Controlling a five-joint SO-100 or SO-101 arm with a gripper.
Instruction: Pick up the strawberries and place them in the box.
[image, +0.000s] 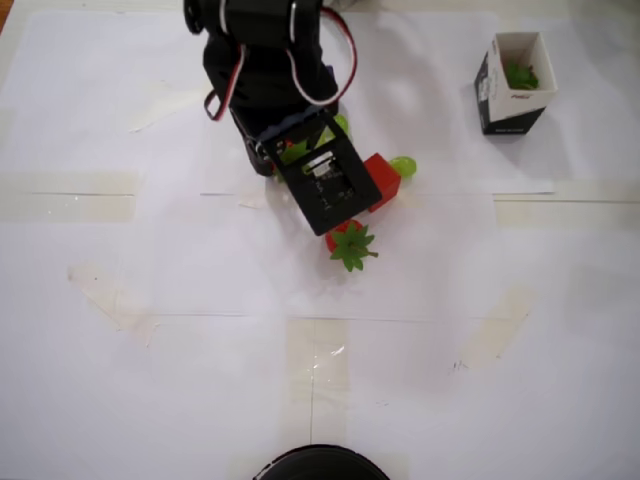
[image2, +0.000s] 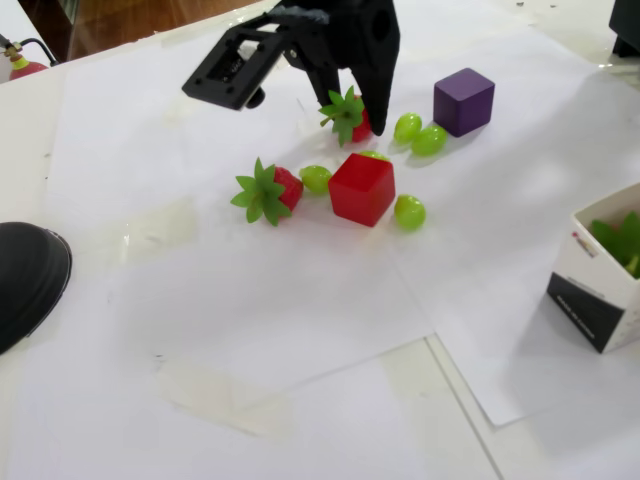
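Your counter (image2: 300, 330) was papered over in white sheets, taped at the seams. On it, one strawberry (image2: 348, 115) sat between the black fingers (image2: 378, 85) of your gripper (image2: 352, 105) in the fixed view — the fingers were parted on either side of it, and whether they touched it could not be told. In the overhead view the arm covered most of that berry. A second strawberry (image2: 268, 192) lay free on its side, leaves pointing left in the fixed view, just beside a green grape (image2: 315, 179); from overhead it (image: 349, 242) showed just below the gripper's frame. The red cube (image2: 362, 188) stood next to that grape, with another grape (image2: 409, 211) near its right side. Two more grapes (image2: 420, 134) lay touching each other beside the purple cube (image2: 463, 100). The box (image: 515, 85) stood well apart at the upper right of the overhead view — green leaves showed inside it.
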